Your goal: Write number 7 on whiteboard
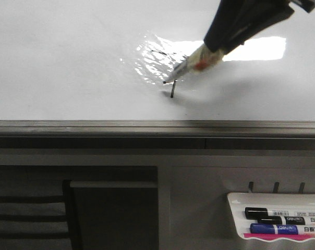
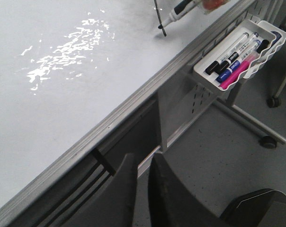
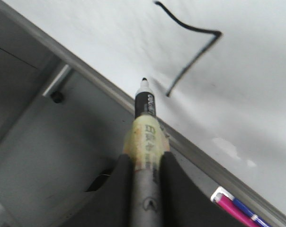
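Observation:
The whiteboard [image 1: 69, 62] lies glossy and white, with a grey rail along its near edge. The number 7 [image 3: 195, 52] is a thin dark mark: a top stroke joined to a slanted downstroke. In the front view only its lower stroke [image 1: 172, 92] shows below the glare. My right gripper [image 1: 217, 48] comes in from the upper right, shut on a taped marker [image 1: 186, 67]. The marker's tip sits just beside the stroke's lower end. In the right wrist view the marker [image 3: 145, 127] sits between the right gripper's [image 3: 146, 158] fingers. My left gripper [image 2: 144, 161] hangs off the board's edge, shut and holding nothing.
A white marker tray [image 1: 235, 199] hangs below the rail [image 1: 147, 126] at the right, holding black, blue and pink pens [image 1: 282, 229]. The tray [image 2: 249, 21] also shows in the left wrist view, above a frame leg with a caster [image 2: 268, 142]. Bright glare [image 1: 256, 48] covers part of the board.

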Robot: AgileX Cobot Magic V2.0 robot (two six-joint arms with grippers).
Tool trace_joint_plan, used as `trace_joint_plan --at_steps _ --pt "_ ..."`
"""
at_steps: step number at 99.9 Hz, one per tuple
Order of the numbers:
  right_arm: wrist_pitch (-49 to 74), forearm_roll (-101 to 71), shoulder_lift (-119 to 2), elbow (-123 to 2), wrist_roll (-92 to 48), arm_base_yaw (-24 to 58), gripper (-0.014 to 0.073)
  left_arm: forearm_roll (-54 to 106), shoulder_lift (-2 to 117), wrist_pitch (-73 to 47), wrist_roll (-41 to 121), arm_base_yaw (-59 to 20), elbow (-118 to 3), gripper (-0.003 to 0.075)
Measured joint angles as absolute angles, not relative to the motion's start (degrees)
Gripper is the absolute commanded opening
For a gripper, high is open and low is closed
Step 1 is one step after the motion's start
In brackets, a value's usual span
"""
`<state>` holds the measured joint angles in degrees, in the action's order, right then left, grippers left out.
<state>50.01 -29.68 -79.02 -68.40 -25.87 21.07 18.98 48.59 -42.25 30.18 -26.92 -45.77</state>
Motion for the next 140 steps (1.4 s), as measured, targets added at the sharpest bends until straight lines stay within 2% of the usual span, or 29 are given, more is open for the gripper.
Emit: trace_joint_plan --at_steps 28,46,81,97,114,119,140 --pt "61.7 -34.35 -73.46 -72.14 -46.89 21.07 -0.0064 26.91 57.57 -41.8 37.16 -26.92 -48.74 0.0038" --pt "65.15 -34.4 -71.83 -72.39 -53.19 21.07 -0.0064 32.14 61.01 -41.91 43.78 -27.38 -51.91 0.0038" --pt "68.22 -34.4 -71.76 -72.51 -66.19 21.07 -0.0064 33.74 62.15 -36.94 50.37 -36.34 -52.6 0.0051" --pt "68.29 -34.4 -71.76 -72.51 -67.3 21.07 -0.0064 33.96 62.82 -34.07 51.52 -39.7 -52.73 0.0138" --pt "69.43 -34.4 -71.76 -72.51 -71.06 21.07 -0.0064 33.97 63.89 -33.43 52.98 -41.95 -52.73 0.0351" --pt "69.66 -34.4 -71.76 -72.51 -71.96 21.07 -0.0064 33.97 64.33 -33.17 53.28 -42.42 -52.73 0.0389" --pt "69.77 -34.4 -71.76 -72.51 -73.82 21.07 -0.0064 34.07 67.3 -31.1 53.73 -44.91 -53.5 0.0401"
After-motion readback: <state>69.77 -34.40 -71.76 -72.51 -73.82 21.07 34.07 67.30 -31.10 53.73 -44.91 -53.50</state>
